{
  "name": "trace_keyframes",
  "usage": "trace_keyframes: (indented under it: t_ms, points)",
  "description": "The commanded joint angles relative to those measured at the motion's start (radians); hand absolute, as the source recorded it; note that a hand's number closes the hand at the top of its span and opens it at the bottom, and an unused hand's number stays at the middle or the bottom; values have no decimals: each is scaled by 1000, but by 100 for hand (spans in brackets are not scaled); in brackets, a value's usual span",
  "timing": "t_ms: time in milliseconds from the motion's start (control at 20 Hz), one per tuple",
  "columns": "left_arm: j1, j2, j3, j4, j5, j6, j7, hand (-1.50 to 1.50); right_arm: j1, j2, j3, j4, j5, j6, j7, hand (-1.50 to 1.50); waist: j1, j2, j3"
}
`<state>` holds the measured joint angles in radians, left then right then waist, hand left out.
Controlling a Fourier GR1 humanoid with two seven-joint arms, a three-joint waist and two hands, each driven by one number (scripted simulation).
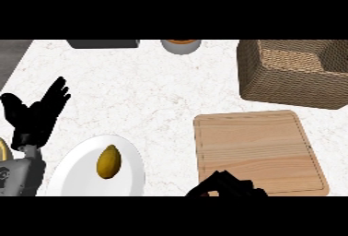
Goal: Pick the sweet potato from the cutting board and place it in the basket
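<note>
The right hand (228,186) is at the lower edge of the view, over the near edge of the cutting board (255,147). Its fingers are curled closed as around a thing, and they hide what they hold. The sweet potato shows nowhere on the board, so it must be inside this hand. The basket (272,85) stands behind the board on the desk (149,83). At the left, a white plate (75,173) carries a yellow-brown oval fruit (108,161). The left hand (37,115) rests open, fingers up.
</note>
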<state>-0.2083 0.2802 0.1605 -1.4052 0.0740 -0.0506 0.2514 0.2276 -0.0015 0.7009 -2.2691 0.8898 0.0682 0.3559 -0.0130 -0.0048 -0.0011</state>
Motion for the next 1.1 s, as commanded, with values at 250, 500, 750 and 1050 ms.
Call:
trace_keyframes:
  t_ms: [250, 500, 750, 1050]
  points:
    - [11, -8, 9, 10, 10, -21, -41, 0, -420, 2, -140, -122, 8, 87, 438, 150, 24, 5, -1]
    - [-24, -54, -37, 29, -53, 39, -20, 0, -684, 2, -296, -15, -75, 130, 580, 150, 18, 6, 0]
    - [26, -8, 2, 2, -6, -27, -34, 0, -921, 2, -495, 147, -103, 118, 604, 150, 26, 4, 0]
    - [-23, 6, 23, 36, 9, -41, -25, 0, -975, -129, -655, 317, -69, 137, 472, 150, 20, 6, 1]
